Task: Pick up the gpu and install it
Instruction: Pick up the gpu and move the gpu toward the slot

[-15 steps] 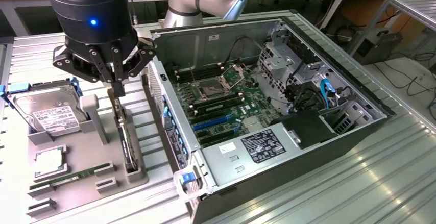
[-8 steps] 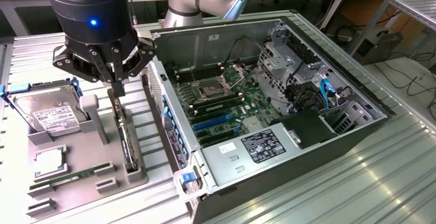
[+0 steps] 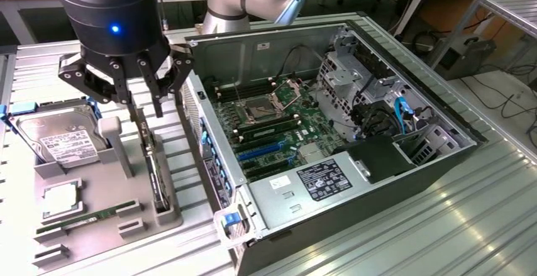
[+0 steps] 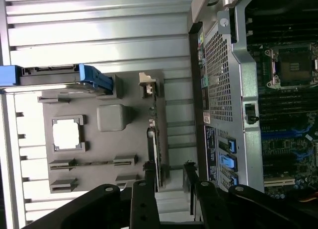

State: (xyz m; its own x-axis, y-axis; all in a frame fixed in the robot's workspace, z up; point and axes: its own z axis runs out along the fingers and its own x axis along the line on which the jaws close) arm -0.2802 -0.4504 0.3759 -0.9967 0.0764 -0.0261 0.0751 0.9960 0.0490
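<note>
Fingers spread, the robot arm's black gripper (image 3: 143,104) hangs above the thin green gpu card (image 3: 156,174), standing on edge in a grey moulded tray (image 3: 100,191) at nine o'clock of the open metal computer case (image 3: 361,226).

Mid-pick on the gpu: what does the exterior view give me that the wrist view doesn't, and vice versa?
Exterior view: the silver power supply with black label and blue cables inside the open grey computer case. Wrist view: the green gpu card's thin top edge running between two black fingers. Both: that card standing on edge in the grey tray, fingers open above it, and the motherboard's CPU socket.
</note>
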